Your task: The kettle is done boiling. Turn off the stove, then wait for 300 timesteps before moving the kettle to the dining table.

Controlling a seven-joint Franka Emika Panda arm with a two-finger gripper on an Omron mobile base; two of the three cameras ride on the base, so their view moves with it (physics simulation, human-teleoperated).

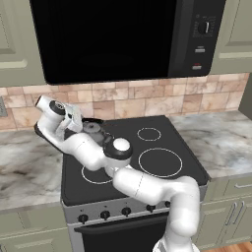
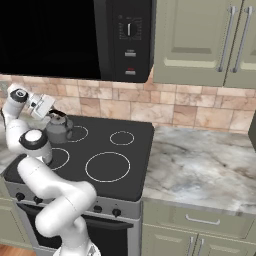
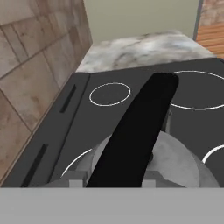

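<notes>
Hand view has the kettle's (image 3: 175, 164) black handle (image 3: 135, 135) running up the frame right in front of the tool, grey domed body just below it, so the tool sits directly over the kettle with the handle's long axis lined up between the fingers. Tool (image 2: 51, 112) looks pressed together around that handle, pinching it; fingertips themselves are hidden, so contact is judged, not clearly seen. Kettle (image 2: 59, 129) sits under the tool on the rear burner of the stove (image 2: 115, 150) nearest the tile wall, body resting on the glass, not lifted. Left base view: tool (image 1: 78, 123) reaches down at the kettle (image 1: 92, 130) from the left counter side. Next move likely a straight lift up, since the grip is already centred on the handle arch.
</notes>
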